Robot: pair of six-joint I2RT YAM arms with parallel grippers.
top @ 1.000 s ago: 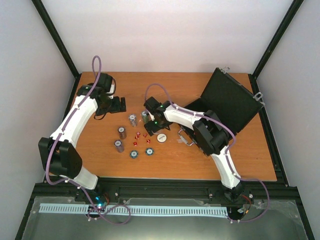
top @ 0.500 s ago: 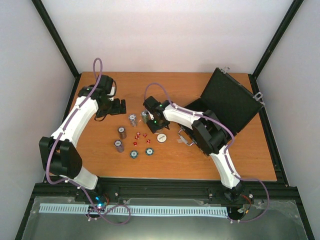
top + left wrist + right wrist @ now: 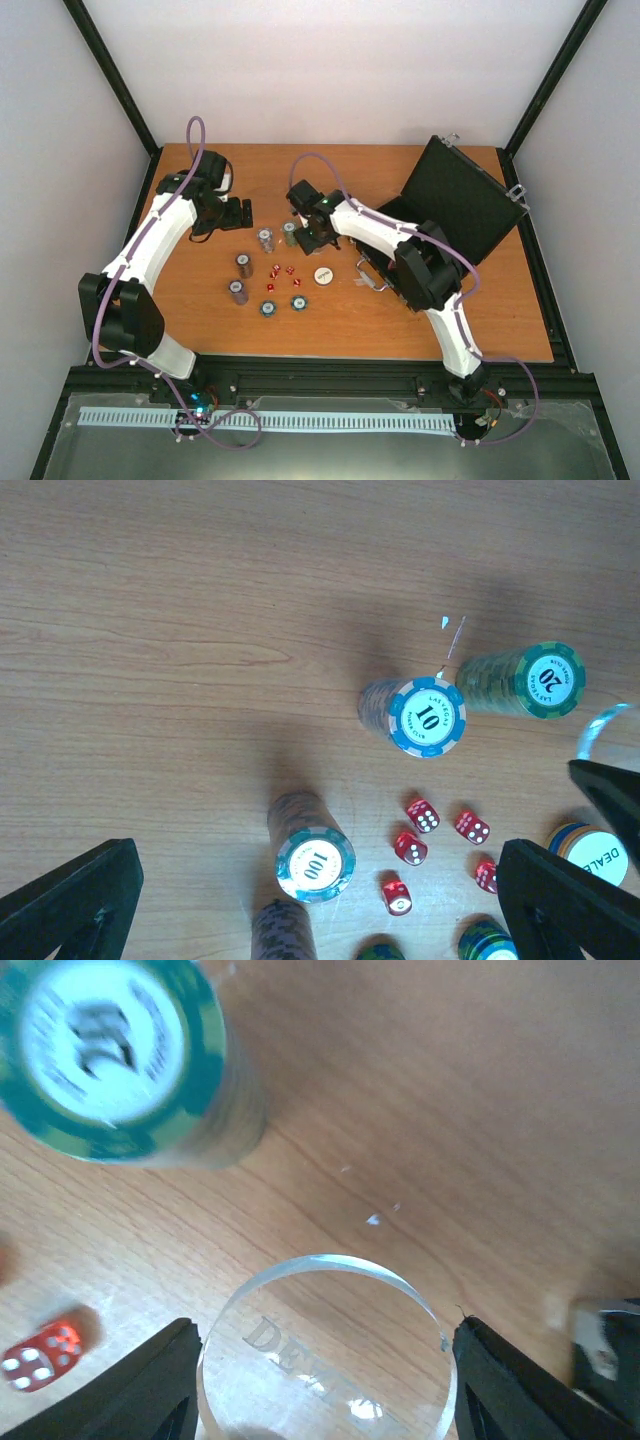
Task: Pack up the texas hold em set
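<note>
Orange-brown wooden tabletop (image 3: 340, 335) inside plain white walls (image 3: 330, 70), black frame posts (image 3: 112, 75) at the corners.

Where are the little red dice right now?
In the top view, the red dice lie mid-table, between the chip stacks on the left and the white disc on the right.

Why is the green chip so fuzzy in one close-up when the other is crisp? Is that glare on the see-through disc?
Right wrist view: the green chip stack is blurred, likely too near the lens; the clear disc shows glints on its rim. Left wrist view: the 10 chip reads sharply, its shadow soft. Top view: even light.
</note>
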